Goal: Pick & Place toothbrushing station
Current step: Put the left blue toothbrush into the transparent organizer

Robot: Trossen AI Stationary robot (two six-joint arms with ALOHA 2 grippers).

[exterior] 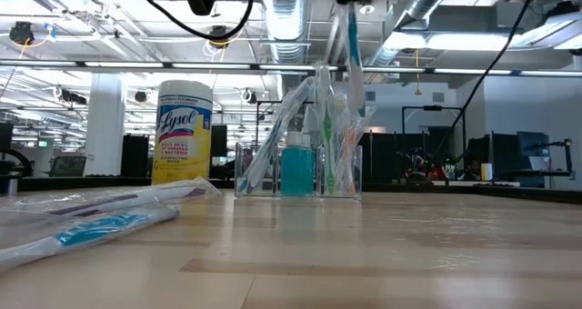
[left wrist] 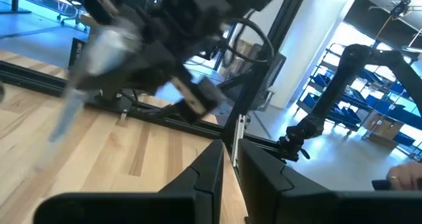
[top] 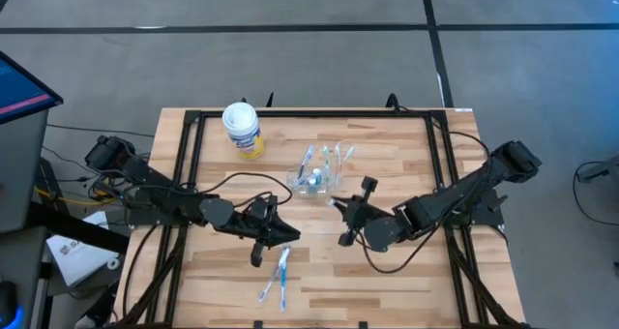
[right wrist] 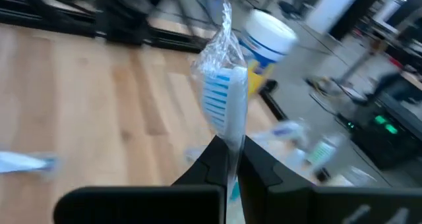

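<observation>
Your right tool [right wrist: 232,159] is pinched shut on a wrapped toothbrush [right wrist: 224,92], holding it upright so it can drop into the clear cup [top: 317,179] just beside it. Your left tool [top: 259,254] is nearly closed and holds nothing; two toothbrushes [top: 279,276] lie on the table [top: 406,271] just beside it.

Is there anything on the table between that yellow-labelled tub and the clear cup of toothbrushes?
No. From above, only bare wood lies between the tub and the cup.
</observation>
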